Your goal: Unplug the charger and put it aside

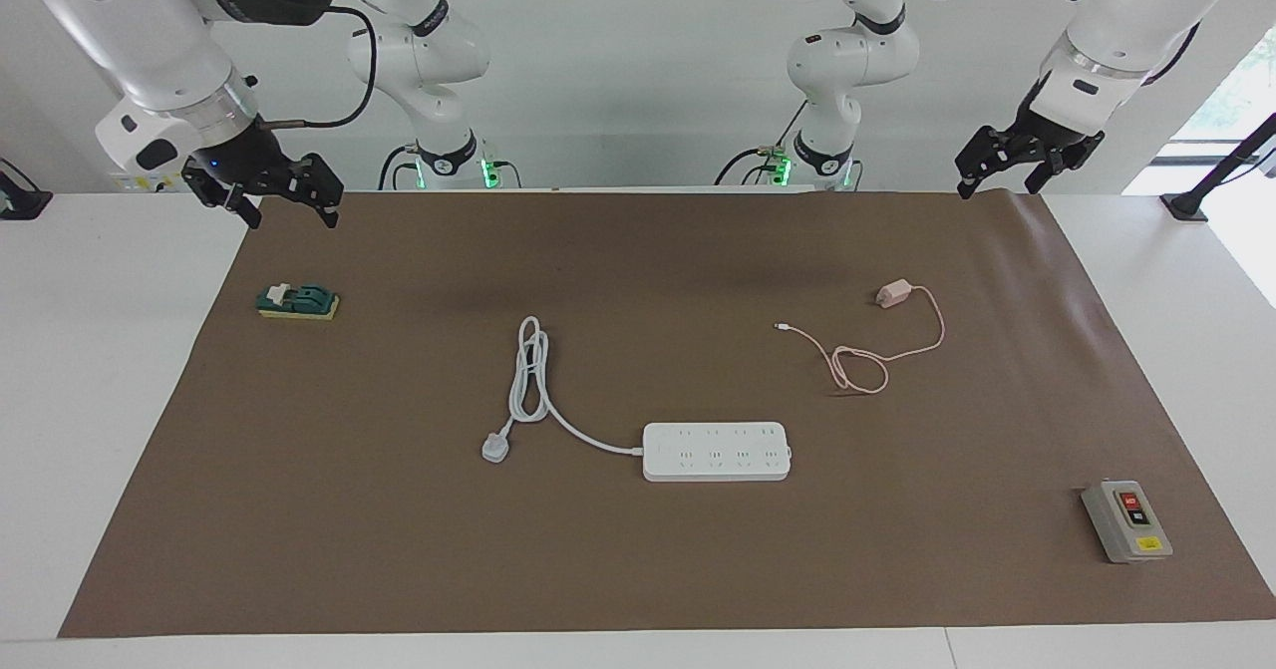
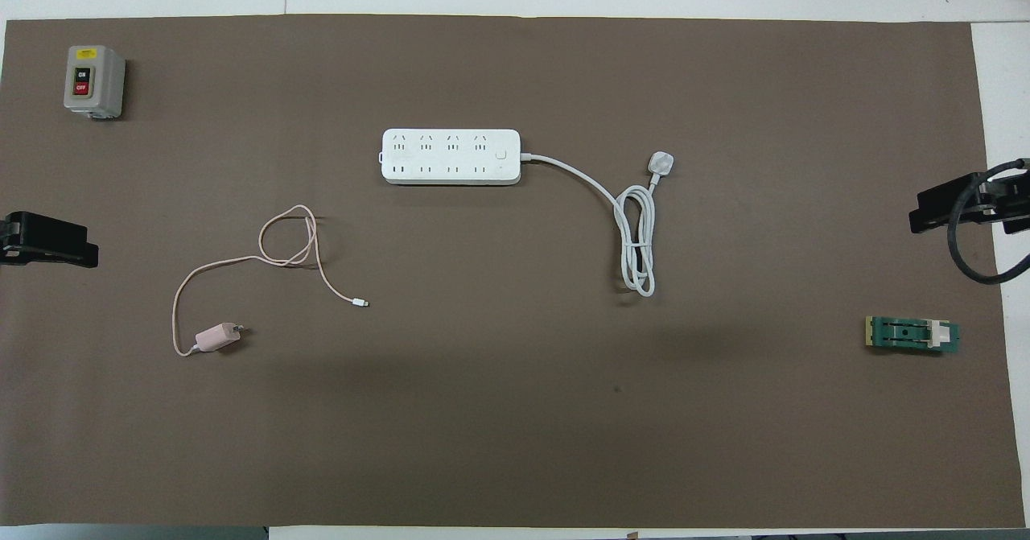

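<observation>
Grippers first, working across the facing view. The right gripper (image 1: 291, 218) hangs in the air over the edge of the brown mat (image 1: 638, 569) at the right arm's end of the counter (image 1: 120, 400), its fingers apart and holding nothing. Under it, a little farther from the robots, sits a small green switch (image 1: 297, 302).

Mid-mat lie a white plug (image 1: 495, 447) on its looped cord and the power strip (image 1: 716, 451) it belongs to. Every socket looks vacant.

The charger (image 1: 894, 294) lies loose on the mat, nearer to the robots than the strip and toward the left arm's end. It is plugged into nothing. Its pink cable (image 1: 922, 350) curls away into a loop and ends at a white connector (image 1: 781, 327).

The left gripper (image 1: 997, 188) hovers over the middle of the mat's edge at its own end, fingers spread and empty. A grey button box (image 1: 1126, 520) sits well apart.

The charger is probably very light, with a hard, smooth, rather slippery shell. The cube is the part to pinch, across two flat faces. The cable is limp and would trail or snag, so it makes a poor handle. The prongs seem to point toward the right arm's end, so a grasp from above should clear them.
</observation>
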`<move>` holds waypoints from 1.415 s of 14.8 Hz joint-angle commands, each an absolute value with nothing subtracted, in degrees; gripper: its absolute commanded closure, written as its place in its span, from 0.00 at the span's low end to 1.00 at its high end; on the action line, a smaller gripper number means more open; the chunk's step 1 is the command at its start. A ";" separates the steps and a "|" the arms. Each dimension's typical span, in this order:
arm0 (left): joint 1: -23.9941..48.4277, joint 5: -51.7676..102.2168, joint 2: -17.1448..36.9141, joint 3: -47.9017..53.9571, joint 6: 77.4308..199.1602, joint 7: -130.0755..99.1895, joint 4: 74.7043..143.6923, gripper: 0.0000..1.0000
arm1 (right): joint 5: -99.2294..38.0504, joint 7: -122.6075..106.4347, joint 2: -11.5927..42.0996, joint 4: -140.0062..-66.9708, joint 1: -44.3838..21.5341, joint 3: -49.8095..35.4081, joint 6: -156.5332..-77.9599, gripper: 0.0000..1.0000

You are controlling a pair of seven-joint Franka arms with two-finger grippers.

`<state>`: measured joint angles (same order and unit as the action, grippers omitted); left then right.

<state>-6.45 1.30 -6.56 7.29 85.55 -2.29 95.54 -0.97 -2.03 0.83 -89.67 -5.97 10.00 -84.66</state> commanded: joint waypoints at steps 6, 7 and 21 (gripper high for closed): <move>-2.75 0.97 -7.03 4.84 85.96 -1.85 95.71 0.00 | -0.61 -1.67 -0.44 -91.14 -5.71 9.67 -85.52 0.00; -0.90 0.97 -7.03 3.70 86.31 -1.85 95.80 0.00 | -0.62 -1.67 -0.44 -91.14 -5.71 9.67 -85.52 0.00; 5.54 0.88 -5.19 1.14 87.01 -0.09 95.19 0.00 | -0.62 -1.67 -0.44 -91.14 -5.71 9.67 -85.52 0.00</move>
